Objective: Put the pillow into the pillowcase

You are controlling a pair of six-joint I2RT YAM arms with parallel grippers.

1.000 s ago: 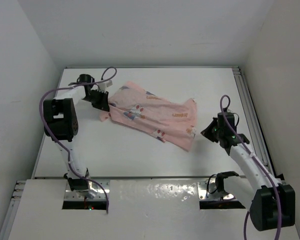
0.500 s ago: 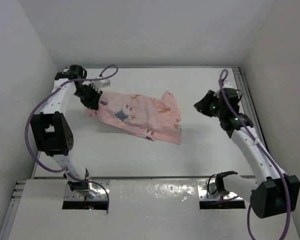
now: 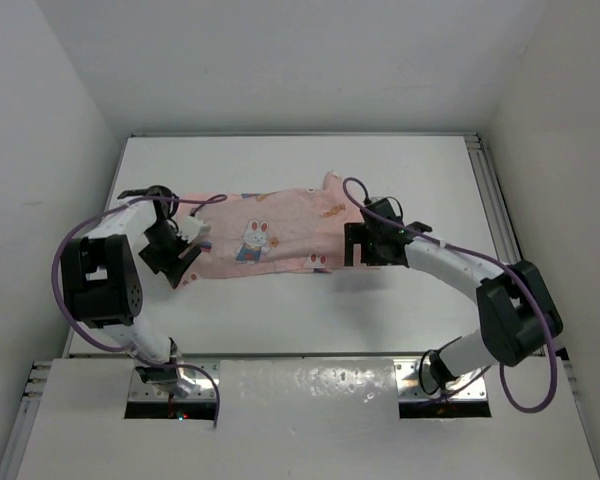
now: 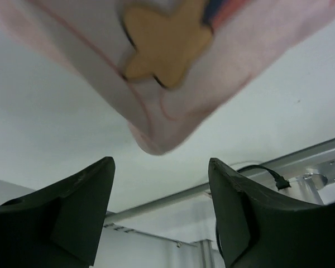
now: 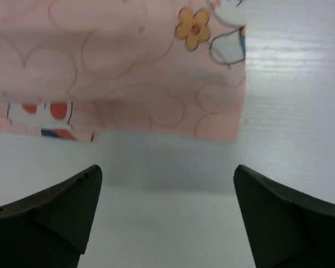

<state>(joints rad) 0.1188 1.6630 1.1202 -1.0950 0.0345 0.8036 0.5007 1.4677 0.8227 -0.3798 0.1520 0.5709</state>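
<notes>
so, pillowcase [image 3: 265, 235] is lying flat on the table [image 3: 280, 310], left gripper [image 3: 185, 262] and right gripper [image 3: 358, 246] sitting wide open at its ends, holding nothing, likely for smoothing (pillow isn't showing, probably not inside).

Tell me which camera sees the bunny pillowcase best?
The top external view: it shows the whole pillowcase, spread out. The left wrist view catches only one blurry corner, the right wrist view only an edge with a yellow flower.

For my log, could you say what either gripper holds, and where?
Nothing: left gripper and right gripper stand open beside the pillowcase.
</notes>
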